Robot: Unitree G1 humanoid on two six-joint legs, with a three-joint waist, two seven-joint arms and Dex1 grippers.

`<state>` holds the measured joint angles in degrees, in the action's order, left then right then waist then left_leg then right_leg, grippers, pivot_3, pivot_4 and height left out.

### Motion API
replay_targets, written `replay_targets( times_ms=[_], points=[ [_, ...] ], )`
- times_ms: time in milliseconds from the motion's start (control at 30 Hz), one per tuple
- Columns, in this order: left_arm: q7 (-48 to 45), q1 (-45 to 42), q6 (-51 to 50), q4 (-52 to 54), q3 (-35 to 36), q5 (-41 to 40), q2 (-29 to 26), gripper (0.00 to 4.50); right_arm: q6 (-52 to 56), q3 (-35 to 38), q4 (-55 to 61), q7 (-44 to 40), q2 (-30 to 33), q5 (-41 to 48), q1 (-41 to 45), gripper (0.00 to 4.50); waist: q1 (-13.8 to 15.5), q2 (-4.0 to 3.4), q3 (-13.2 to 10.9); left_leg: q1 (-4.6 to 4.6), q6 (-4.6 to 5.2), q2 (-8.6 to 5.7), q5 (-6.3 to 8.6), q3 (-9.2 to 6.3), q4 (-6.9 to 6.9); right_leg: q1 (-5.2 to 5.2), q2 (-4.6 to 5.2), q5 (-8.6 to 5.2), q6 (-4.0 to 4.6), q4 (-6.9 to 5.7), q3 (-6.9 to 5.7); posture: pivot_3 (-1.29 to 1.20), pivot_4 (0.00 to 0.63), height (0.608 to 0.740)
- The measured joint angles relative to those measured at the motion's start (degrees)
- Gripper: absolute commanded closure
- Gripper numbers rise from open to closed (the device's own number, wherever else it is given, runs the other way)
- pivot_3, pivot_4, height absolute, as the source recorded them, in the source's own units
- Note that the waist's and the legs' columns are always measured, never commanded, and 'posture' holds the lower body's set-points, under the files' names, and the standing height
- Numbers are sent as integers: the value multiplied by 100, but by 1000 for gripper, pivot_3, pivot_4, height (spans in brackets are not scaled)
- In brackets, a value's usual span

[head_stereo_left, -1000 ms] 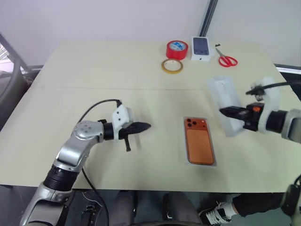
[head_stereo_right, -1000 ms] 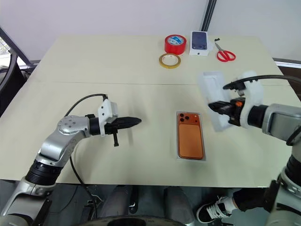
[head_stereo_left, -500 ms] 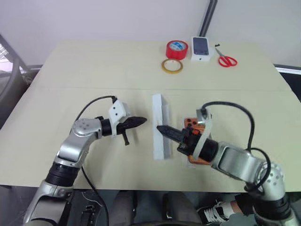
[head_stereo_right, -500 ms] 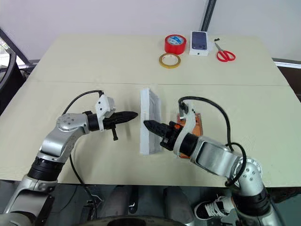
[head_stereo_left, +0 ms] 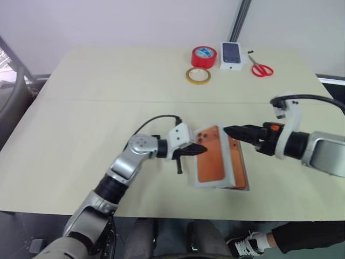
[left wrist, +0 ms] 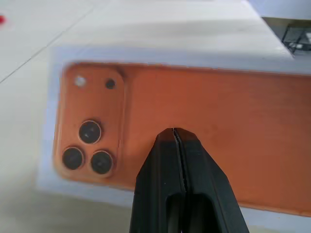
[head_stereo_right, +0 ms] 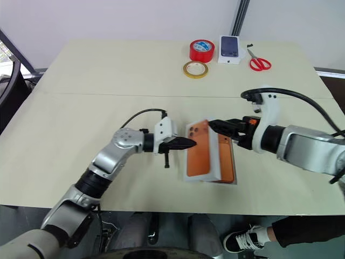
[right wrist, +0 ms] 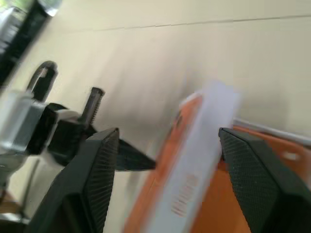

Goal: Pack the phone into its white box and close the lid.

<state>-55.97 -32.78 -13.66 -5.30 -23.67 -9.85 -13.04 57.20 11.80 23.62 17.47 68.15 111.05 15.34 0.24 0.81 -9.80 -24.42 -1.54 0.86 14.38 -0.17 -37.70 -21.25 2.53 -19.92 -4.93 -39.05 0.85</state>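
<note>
Left gripper (head_stereo_right: 190,143) jaws together, tip against the phone-printed box lid (tilted, white-rimmed), right gripper (head_stereo_right: 214,125) jaws apart at its 3 o'clock side, above beige worktop (head_stereo_right: 108,81)

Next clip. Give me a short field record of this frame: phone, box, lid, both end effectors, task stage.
phone: orange, lying in the white box, partly covered
lid: orange phone print on top, askew over the box's left part, not seated
left end effector: shut, tip at the lid's camera-lens corner
right end effector: open, at the lid's far end
stage: phone packed, lid not yet closed
</note>
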Motion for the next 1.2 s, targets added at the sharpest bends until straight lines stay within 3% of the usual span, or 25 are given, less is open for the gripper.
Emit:
replay_targets(
  times_ms=[133,167,267,433,567,900,1200],
  points=[
    [91,-135,30,-137,-9,61,237,4500,312,-24,92,-278,367,-683,-123,4401,2,-4,2,0,2,3,1,0,-3,-2,-3,0,0,-1,2,0,150,725],
    [121,-149,15,-134,38,50,247,4500,386,-74,185,-393,418,-966,-133,4470,2,-8,4,1,3,3,2,0,-3,-3,-3,0,0,-2,2,0,150,725],
    [182,-140,-147,-90,256,-40,148,4500,486,-315,631,-830,580,-1948,-160,4470,2,-9,3,-1,3,4,2,-2,-2,-6,-4,0,0,-2,2,0,150,725],
    [56,138,-587,455,653,-164,-735,4500,503,-799,1113,-1473,577,-3446,-282,4470,2,-9,3,0,2,3,1,-2,-2,-5,-2,0,0,-2,2,0,150,725],
    [-234,394,-736,597,425,-38,-1240,4500,584,-1050,1149,-1795,449,-4145,-370,4470,56,-9,2,-1,2,-1,1,-2,-5,-2,3,0,0,-1,1,0,150,725],
    [-129,180,-726,241,-245,364,-541,4500,866,-1116,1203,-2369,-14,-4974,-320,4470,31,-8,1,-3,8,-1,5,-3,-15,-1,0,0,0,-2,1,0,150,725],
    [-97,89,-732,59,-231,417,-141,4500,1213,-1078,1227,-2614,-226,-5470,-288,4470,47,-8,1,-4,9,-2,5,-3,-18,2,2,0,-1,-2,0,0,150,725]
  ],
)
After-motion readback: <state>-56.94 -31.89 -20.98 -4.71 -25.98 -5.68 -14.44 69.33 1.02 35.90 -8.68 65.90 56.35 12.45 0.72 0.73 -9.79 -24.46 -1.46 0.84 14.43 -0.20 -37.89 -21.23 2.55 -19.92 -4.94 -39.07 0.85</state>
